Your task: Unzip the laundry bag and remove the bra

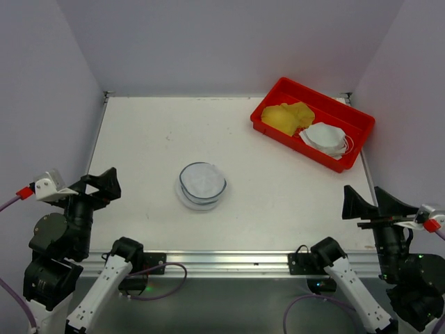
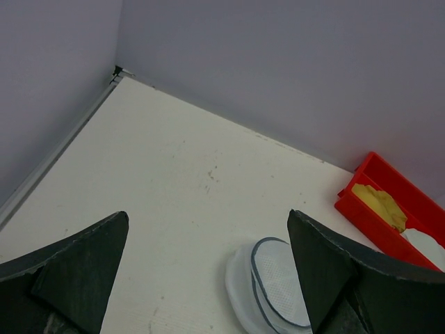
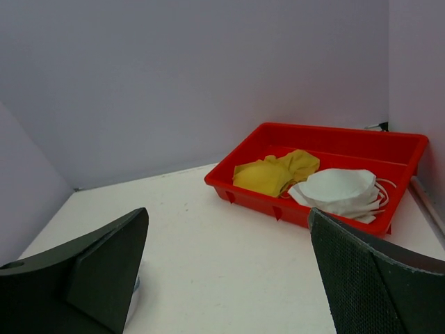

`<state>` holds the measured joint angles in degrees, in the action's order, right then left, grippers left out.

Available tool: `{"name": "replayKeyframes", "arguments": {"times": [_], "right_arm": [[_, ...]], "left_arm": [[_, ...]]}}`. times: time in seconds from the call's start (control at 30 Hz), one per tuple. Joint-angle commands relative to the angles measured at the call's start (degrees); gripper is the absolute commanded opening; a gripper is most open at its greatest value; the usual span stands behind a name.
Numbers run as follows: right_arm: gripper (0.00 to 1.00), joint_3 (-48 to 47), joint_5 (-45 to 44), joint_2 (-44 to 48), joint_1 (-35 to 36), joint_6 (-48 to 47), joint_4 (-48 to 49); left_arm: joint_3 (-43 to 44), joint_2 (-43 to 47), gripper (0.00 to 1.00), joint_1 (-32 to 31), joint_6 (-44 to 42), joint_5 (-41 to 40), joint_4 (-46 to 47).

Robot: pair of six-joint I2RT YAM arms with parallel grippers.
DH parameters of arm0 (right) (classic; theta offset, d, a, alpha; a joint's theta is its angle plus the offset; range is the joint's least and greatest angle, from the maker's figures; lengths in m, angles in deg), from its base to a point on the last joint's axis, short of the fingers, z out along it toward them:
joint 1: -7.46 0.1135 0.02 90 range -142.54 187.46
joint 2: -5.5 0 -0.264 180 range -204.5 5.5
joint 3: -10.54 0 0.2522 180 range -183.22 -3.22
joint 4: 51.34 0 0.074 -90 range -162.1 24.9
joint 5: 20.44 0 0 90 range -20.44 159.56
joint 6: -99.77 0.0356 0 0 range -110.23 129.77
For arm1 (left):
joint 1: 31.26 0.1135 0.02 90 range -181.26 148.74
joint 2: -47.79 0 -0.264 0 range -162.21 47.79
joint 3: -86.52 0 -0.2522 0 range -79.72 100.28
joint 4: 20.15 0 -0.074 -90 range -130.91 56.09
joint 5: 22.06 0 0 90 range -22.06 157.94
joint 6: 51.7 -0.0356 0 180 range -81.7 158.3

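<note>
The laundry bag [image 1: 202, 185], a small round case of translucent white mesh with a grey rim zipper, lies zipped shut on the white table a little left of centre. It also shows in the left wrist view [image 2: 271, 285]. I cannot make out a bra through the mesh. My left gripper [image 1: 99, 182] is open and empty at the near left, well clear of the bag, with its jaws wide apart in the left wrist view [image 2: 208, 213]. My right gripper [image 1: 363, 198] is open and empty at the near right, jaws wide apart in its own view [image 3: 228, 210].
A red plastic tray [image 1: 361, 142] stands at the back right, also in the right wrist view [image 3: 254, 198]. It holds a crumpled yellow cloth [image 1: 286, 118] and a white cup-shaped garment with thin straps [image 1: 325, 136]. Lilac walls enclose the table on three sides.
</note>
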<state>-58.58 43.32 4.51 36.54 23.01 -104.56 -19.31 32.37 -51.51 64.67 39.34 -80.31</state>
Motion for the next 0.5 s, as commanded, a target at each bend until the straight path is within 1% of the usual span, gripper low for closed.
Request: {"name": "replayKeyframes", "arguments": {"times": [0.0,0.27,0.47], "right_arm": [[0.99,1.6,0.8,0.6,-0.1,-2.3,-0.8],[0.99,1.8,1.6,0.1,-0.1,-2.2,0.4],[0.99,1.8,2.0,-0.1,-0.1,-2.4,0.6]], "left_arm": [[-1.3,0.4,1.00,0.4,-0.9,0.3,-0.9],[-2.0,-1.9,1.00,0.4,0.2,1.5,-0.6],[-2.6,-1.9,1.00,0.4,0.6,1.6,-0.2]]}}
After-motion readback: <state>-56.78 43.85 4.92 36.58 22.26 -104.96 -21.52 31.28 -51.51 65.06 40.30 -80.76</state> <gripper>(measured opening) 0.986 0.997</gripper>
